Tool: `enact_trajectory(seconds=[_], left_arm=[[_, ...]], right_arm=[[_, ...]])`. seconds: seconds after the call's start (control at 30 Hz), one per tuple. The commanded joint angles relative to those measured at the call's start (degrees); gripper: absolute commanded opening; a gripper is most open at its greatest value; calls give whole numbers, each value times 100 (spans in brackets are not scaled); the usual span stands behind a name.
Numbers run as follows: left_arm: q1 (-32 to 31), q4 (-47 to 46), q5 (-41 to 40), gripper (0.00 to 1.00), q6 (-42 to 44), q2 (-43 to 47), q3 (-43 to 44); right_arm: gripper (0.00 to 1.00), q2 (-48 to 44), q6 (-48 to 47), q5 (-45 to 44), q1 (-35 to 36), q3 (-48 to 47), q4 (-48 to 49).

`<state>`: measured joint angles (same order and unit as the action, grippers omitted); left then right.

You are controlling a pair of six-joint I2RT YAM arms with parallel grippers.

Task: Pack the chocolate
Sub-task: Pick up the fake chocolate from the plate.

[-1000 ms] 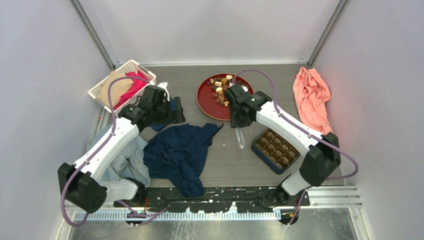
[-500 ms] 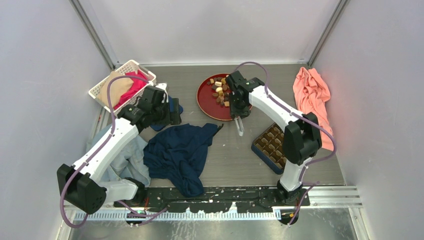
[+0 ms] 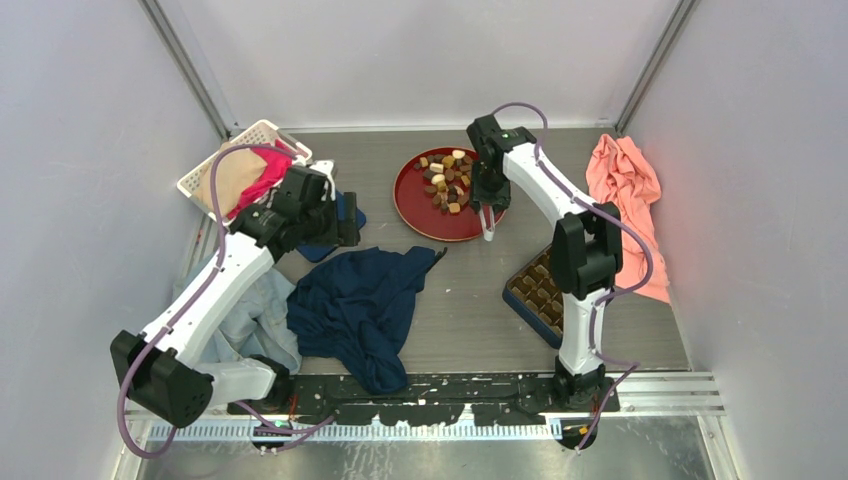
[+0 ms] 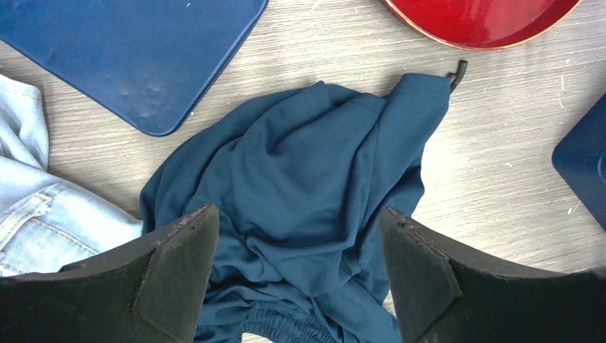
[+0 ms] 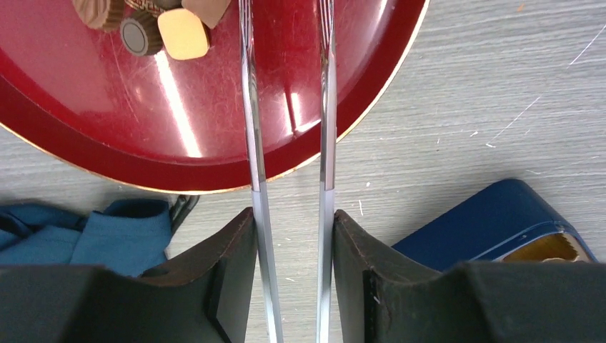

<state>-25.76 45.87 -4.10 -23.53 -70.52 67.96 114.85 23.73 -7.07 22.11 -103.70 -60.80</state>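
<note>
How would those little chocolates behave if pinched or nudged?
The chocolate pieces look small, so probably light. The ridged round one might roll or skid on the glossy red tray. The tweezers have narrow blades, so a piece could slip out.

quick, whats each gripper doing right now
left gripper: open, holding nothing
right gripper: closed on the tweezers
</note>
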Motion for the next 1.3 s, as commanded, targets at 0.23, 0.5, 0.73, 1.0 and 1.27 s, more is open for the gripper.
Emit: enact_trajectory(seconds=[0.23,0.5,0.73,1.0,1.27], left_arm=[[18,212,252,82,-118,-370,583],[19,448,308,82,-123,-754,952],[18,527,219,82,15,-1116,1229],[18,478,309,81,-87,-1507,1413],[18,363,383,81,-156,-1678,1557]], right_arm=[[46,202,113,-499,25,-570,-377],[50,119,51,-343,25,-146,-48],[51,191,-53,-236,22,138,358],[53,451,-101,-167,-114,67,496],[54,759,-95,-215,-201,-211,490]])
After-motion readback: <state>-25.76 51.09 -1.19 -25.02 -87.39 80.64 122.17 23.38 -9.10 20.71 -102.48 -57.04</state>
